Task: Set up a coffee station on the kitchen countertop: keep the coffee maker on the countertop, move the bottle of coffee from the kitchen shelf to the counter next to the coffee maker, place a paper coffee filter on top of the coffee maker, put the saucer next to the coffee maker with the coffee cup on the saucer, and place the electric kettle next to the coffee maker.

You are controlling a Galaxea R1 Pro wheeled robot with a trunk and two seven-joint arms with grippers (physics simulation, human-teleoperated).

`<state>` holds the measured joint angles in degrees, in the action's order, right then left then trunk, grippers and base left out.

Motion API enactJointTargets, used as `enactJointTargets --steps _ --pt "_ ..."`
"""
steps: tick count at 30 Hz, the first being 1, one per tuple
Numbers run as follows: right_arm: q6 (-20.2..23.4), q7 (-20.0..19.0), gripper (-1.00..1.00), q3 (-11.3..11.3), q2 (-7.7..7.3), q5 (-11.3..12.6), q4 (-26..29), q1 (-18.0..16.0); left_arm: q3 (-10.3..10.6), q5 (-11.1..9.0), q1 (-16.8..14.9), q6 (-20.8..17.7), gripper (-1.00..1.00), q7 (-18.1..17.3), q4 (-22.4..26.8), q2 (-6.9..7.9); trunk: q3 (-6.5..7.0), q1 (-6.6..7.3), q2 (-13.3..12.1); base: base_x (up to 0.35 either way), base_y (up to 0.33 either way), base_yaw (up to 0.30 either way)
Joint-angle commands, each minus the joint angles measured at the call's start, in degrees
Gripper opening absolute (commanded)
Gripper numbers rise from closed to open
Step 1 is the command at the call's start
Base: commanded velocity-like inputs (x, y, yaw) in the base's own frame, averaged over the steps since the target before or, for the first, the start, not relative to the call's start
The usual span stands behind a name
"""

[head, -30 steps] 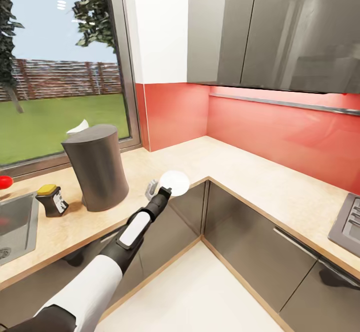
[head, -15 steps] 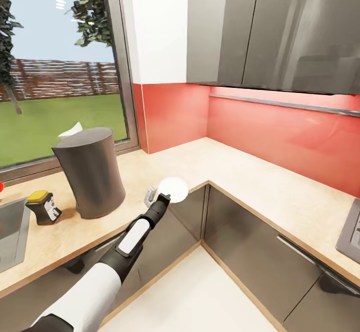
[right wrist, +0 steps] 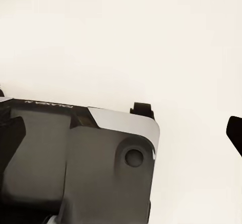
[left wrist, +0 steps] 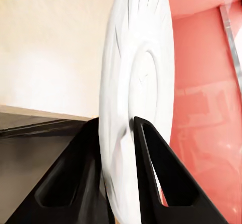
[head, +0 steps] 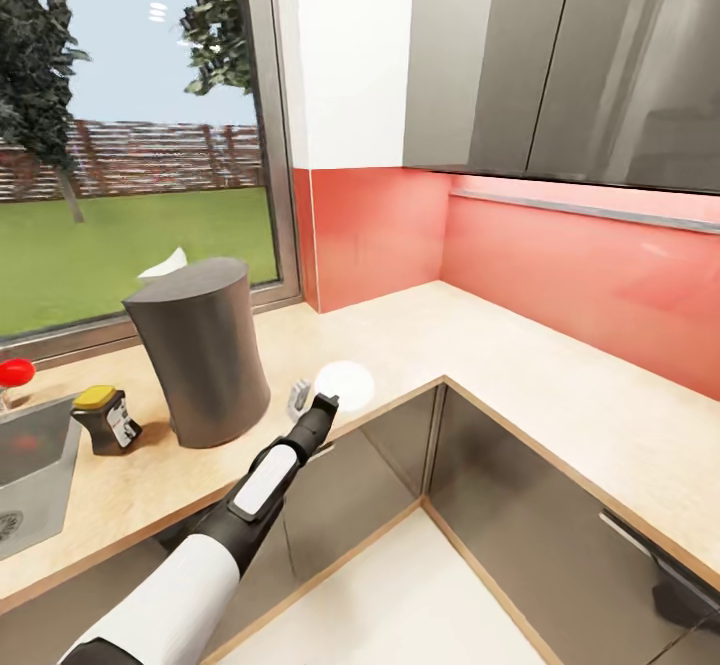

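My left gripper (head: 322,403) pinches the saucer (head: 344,384) by its rim, over the kitchen countertop (head: 480,345) just right of the coffee maker (head: 203,350); right claw's state I cannot tell.

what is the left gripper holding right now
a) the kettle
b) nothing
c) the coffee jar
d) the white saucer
d: in the left wrist view both fingers clamp the rim of the white saucer, and the head view shows the left gripper carrying it over the countertop edge.

saucer (left wrist: 136,98) — cropped; coffee maker (head: 205,350) front hidden
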<state>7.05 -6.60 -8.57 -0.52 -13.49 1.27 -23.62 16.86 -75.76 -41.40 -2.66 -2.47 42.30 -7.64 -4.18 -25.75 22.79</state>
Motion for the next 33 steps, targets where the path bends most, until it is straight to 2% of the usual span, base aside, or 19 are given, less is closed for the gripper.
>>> enactJointTargets --steps 1,12,14,18,26,33 --pt "0.34 -0.25 1.00 -0.49 -0.01 -0.57 0.13 -0.02 0.02 -0.68 0.05 -0.15 -1.00 -0.10 -0.05 0.01 -0.12 -0.03 0.13 0.002 0.000 0.055" --pt "0.34 -0.27 1.00 -0.49 -0.04 -0.57 0.13 -0.01 -0.06 -2.78 2.78 0.10 -1.00 -0.24 -0.65 0.23 -0.16 -0.03 0.13 0.048 0.000 0.023" --pt "0.34 -0.26 1.00 -0.49 -0.02 -0.55 0.13 -0.01 -0.99 -3.01 3.90 1.34 -1.00 -0.42 -0.89 0.25 -0.25 -0.03 0.13 0.119 0.000 0.172" --pt "0.34 -0.25 1.00 -0.49 -0.08 -0.49 0.14 -0.02 -2.19 -3.15 4.73 2.73 -1.00 -0.73 -1.01 0.31 -0.46 -0.03 0.13 0.122 0.000 0.207" --pt "0.34 -0.25 1.00 -0.49 -0.10 -0.49 0.14 -0.02 -2.37 -3.21 5.33 2.93 -1.00 -0.78 -1.08 0.36 -0.55 -0.03 0.13 0.170 0.000 0.039" --pt "0.34 -0.25 1.00 -0.49 -0.10 -0.49 0.14 -0.02 -2.43 -3.26 5.49 2.93 -1.00 -0.73 -1.08 0.42 -0.55 -0.03 0.13 0.042 0.000 0.000"
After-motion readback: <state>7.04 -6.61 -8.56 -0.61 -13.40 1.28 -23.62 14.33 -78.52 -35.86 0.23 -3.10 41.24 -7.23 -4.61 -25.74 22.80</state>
